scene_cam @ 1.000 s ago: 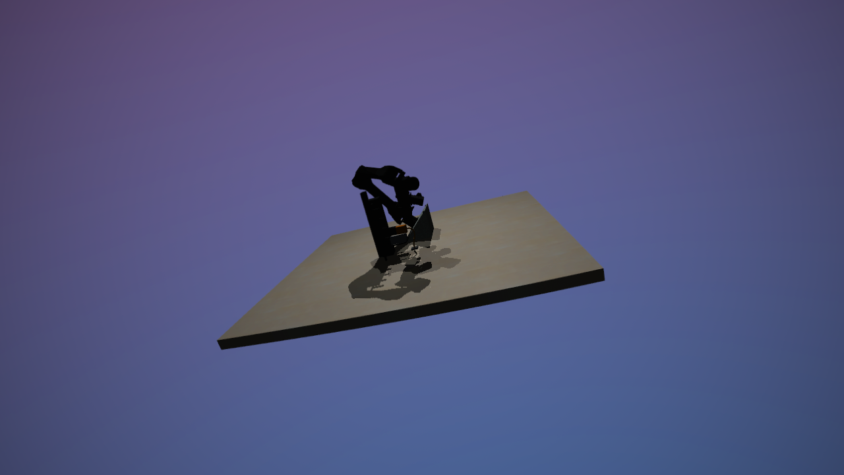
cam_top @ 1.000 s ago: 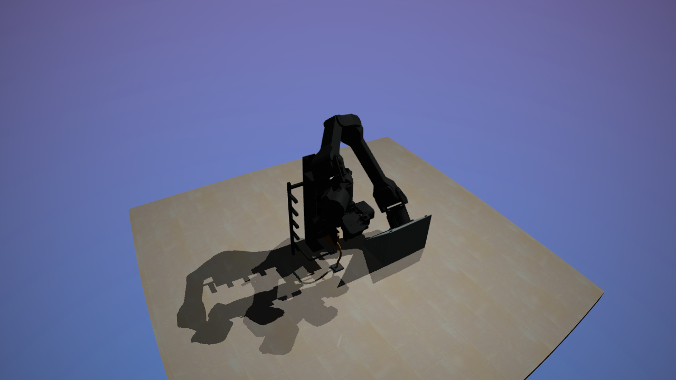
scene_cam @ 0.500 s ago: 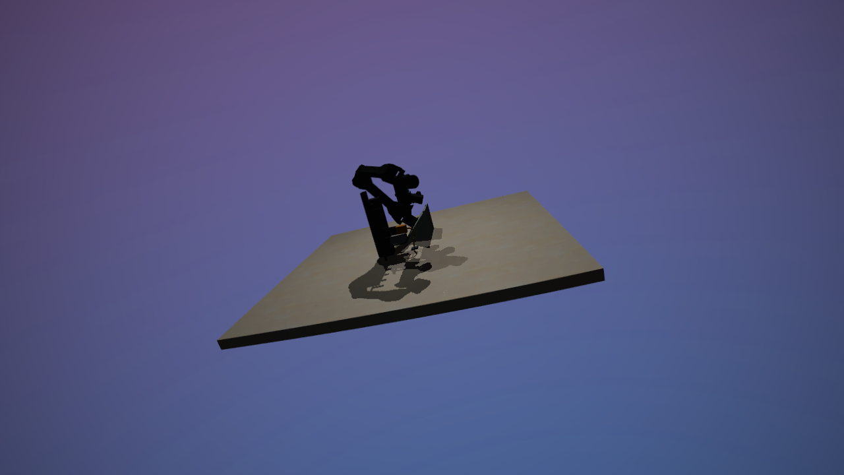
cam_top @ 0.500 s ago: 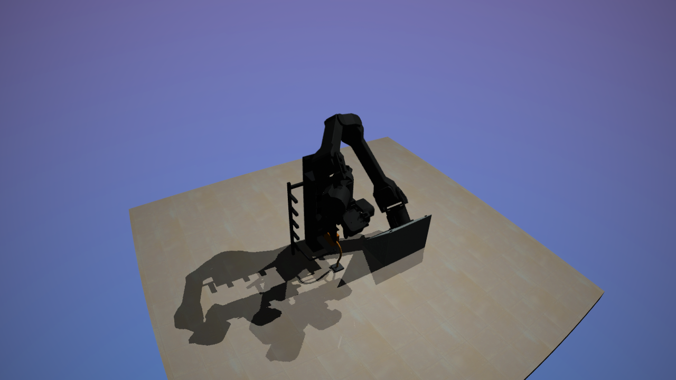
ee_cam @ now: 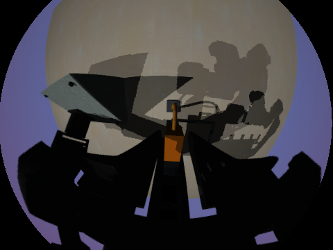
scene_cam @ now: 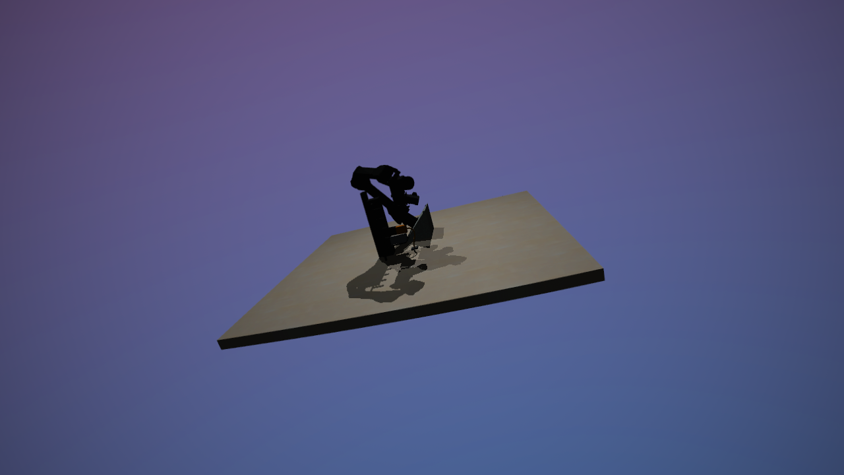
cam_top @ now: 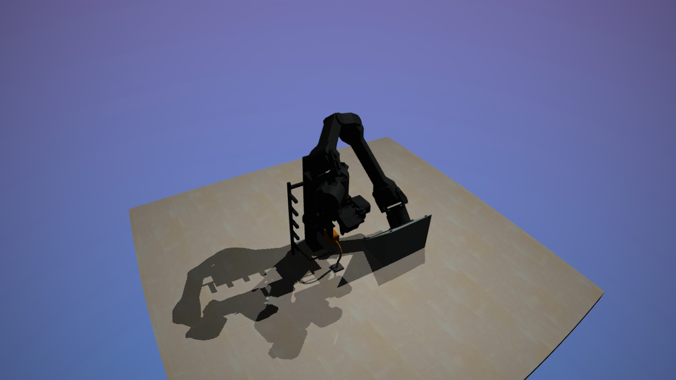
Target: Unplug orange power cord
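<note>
The orange plug [cam_top: 334, 235] [scene_cam: 401, 228] [ee_cam: 173, 148] stands between my gripper's fingers, well off the table. Its orange cord [cam_top: 340, 255] [ee_cam: 174, 116] curves down to a small dark pad on the table. My black gripper [ee_cam: 175, 132] is partly open around the plug. In the wrist view a narrow gap shows on each side, wider on the right. A tall black upright slab [cam_top: 310, 198] [scene_cam: 376, 229], which seems to be the power strip, stands close behind the plug. Black parts merge there, so I cannot tell whether the plug sits in a socket.
The small pad [cam_top: 336, 267] [ee_cam: 169, 106] lies on the table [cam_top: 463, 293] [scene_cam: 501, 254]. A slanted grey panel [cam_top: 401, 241] [scene_cam: 424, 227] [ee_cam: 78, 91] stands beside the arm's base. A thin black frame [cam_top: 289, 217] with several pegs rises beside the slab.
</note>
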Controlling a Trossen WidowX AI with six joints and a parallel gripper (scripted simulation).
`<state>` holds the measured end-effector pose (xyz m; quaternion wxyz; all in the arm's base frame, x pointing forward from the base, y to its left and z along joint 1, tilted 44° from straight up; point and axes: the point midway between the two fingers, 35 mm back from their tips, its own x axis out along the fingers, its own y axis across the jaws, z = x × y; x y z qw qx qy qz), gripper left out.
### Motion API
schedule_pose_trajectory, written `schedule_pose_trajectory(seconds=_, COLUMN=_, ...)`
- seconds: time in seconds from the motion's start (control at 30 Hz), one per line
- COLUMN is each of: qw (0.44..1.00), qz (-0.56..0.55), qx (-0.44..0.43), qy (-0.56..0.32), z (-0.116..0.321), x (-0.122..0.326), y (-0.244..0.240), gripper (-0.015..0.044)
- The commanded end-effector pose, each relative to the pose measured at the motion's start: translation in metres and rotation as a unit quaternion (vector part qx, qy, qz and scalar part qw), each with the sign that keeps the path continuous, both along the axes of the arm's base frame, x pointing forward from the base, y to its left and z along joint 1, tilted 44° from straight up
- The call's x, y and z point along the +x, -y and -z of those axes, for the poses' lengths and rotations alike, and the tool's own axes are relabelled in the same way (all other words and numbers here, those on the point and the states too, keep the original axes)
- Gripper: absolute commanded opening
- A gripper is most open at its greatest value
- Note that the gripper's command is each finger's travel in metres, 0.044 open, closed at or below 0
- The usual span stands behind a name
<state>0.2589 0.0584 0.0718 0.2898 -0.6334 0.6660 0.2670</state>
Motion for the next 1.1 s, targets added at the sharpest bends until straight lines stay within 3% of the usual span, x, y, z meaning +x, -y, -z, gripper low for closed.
schedule_pose_trajectory(seconds=0.0, qw=1.000, qz=-0.002, qx=-0.001, qy=0.002, z=-0.007, x=-0.001, y=0.006, gripper=0.0160)
schedule_pose_trajectory(seconds=0.73, qw=1.000, qz=-0.002, qx=-0.001, qy=0.002, z=-0.004, x=-0.002, y=0.021, gripper=0.0160)
schedule_pose_trajectory(seconds=0.83, qw=1.000, qz=0.000, qx=0.000, qy=0.001, z=-0.004, x=-0.002, y=0.018, gripper=0.0081)
schedule_pose_trajectory(seconds=1.07, qw=1.000, qz=0.000, qx=0.000, qy=0.001, z=-0.004, x=-0.002, y=0.018, gripper=0.0035)
